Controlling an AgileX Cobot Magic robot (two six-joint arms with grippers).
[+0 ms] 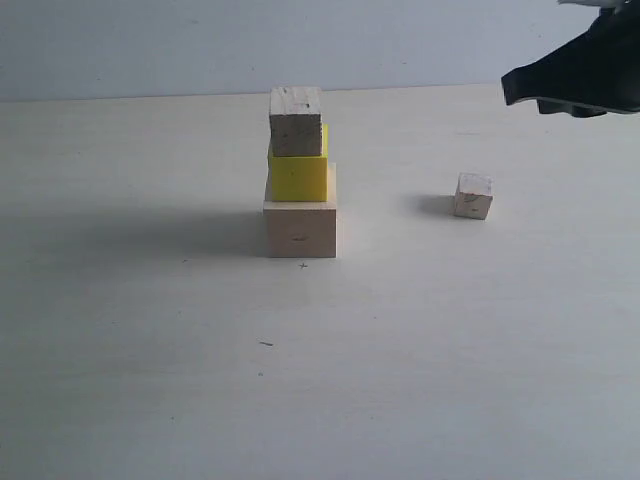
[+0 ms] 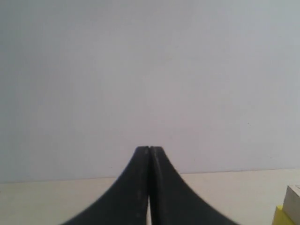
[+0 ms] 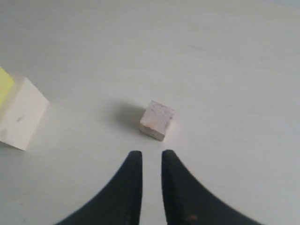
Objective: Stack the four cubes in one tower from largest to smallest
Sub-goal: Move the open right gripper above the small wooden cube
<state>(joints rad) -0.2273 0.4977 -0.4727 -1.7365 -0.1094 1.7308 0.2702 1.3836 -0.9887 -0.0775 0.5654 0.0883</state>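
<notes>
Three cubes [image 1: 298, 176] stacked; tiniest cube [image 1: 474, 196] well apart; R gripper [image 3: 148, 157] seemingly ajar.

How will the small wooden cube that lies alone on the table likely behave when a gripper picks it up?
The smallest cube looks like solid wood, so it is probably rigid and light. With flat faces it should not roll when nudged. It sits turned at an angle to the right gripper, so a misaligned squeeze might twist it.
</notes>
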